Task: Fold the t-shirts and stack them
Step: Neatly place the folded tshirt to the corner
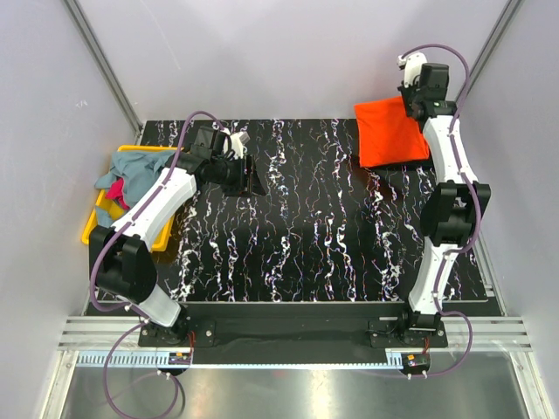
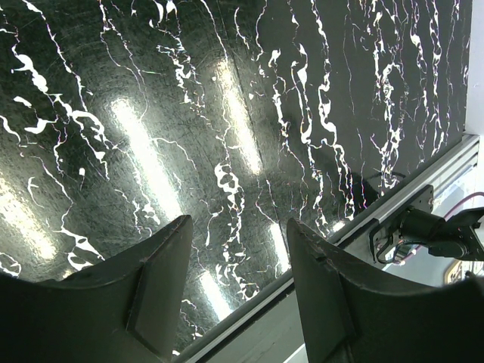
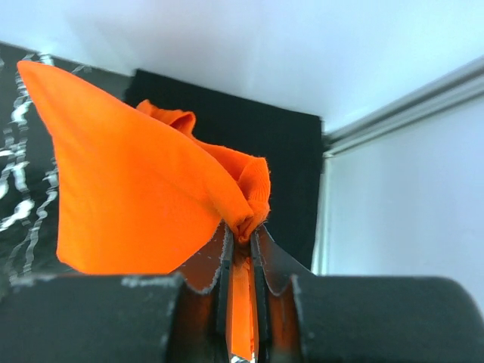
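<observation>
Pinches the orange t-shirt's (image 1: pixel 389 133) edge in the right gripper (image 3: pixel 240 243) at the table's (image 1: pixel 306 223) far right corner; holds the left gripper (image 2: pixel 238 261) spread above it, near t-shirts (image 1: pixel 138 170) heaped in a yellow bin (image 1: pixel 93 227)

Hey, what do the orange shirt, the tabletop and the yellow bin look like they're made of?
The orange shirt looks like soft matte cloth: it bunches and creases where it is pinched. The tabletop is glossy black with white marble-like veins and mirrors the lights; it may be a printed sheet or laminate, I cannot tell which. The yellow bin is probably hard plastic, with even colour and a straight rim.
</observation>
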You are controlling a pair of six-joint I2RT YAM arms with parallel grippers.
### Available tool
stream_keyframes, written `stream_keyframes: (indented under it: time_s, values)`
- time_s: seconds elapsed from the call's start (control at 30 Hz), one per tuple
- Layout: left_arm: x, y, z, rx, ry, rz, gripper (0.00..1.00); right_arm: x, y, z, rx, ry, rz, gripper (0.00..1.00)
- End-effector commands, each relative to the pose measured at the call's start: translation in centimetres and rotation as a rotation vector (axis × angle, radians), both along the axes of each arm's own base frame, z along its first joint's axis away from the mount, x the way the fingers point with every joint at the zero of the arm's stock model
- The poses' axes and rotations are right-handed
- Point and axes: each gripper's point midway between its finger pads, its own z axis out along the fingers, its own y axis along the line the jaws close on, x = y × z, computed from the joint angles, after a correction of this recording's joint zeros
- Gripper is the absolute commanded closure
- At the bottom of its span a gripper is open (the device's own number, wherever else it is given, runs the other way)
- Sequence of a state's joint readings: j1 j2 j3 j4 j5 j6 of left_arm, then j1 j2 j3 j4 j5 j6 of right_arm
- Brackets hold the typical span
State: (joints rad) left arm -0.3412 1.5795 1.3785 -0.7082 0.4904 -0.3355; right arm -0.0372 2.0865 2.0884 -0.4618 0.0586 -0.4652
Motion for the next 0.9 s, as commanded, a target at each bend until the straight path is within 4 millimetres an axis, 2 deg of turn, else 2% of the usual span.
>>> stream_keyframes:
  time_s: [0.0, 0.37, 0.4, 0.5, 0.6, 0.7, 0.87]
  values:
    - [-0.2, -0.5, 1.4, -0.034, -0.050, -0.025, 0.42, 1.2, -1.6, 4.2, -0.026, -0.114, -0.002, 1.00]
    - [-0.1, -0.6, 1.1, -0.035, -0.039, -0.027, 0.42, 4.2, -5.1, 2.9, -0.021, -0.117, -0.023, 1.00]
    - [-0.1, -0.5, 1.1, -0.035, -0.040, -0.025, 0.42, 4.5, -5.2, 3.4, -0.015, -0.131, -0.010, 1.00]
    - [-0.1, -0.5, 1.0, -0.032, -0.039, -0.026, 0.42, 5.8, -6.1, 0.9, -0.017, -0.105, -0.011, 1.00]
    - [0.0, -0.5, 0.7, -0.027, -0.033, -0.024, 0.42, 6.3, -7.4, 0.0, -0.009, -0.106, -0.037, 1.00]
    - [0.0, -0.6, 0.6, -0.031, -0.029, -0.026, 0.42, 6.9, -7.6, -0.8, 0.001, -0.106, -0.032, 1.00]
    - [0.0, -0.6, 0.6, -0.032, -0.025, -0.027, 0.42, 7.6, -9.4, -2.4, -0.004, -0.101, -0.069, 1.00]
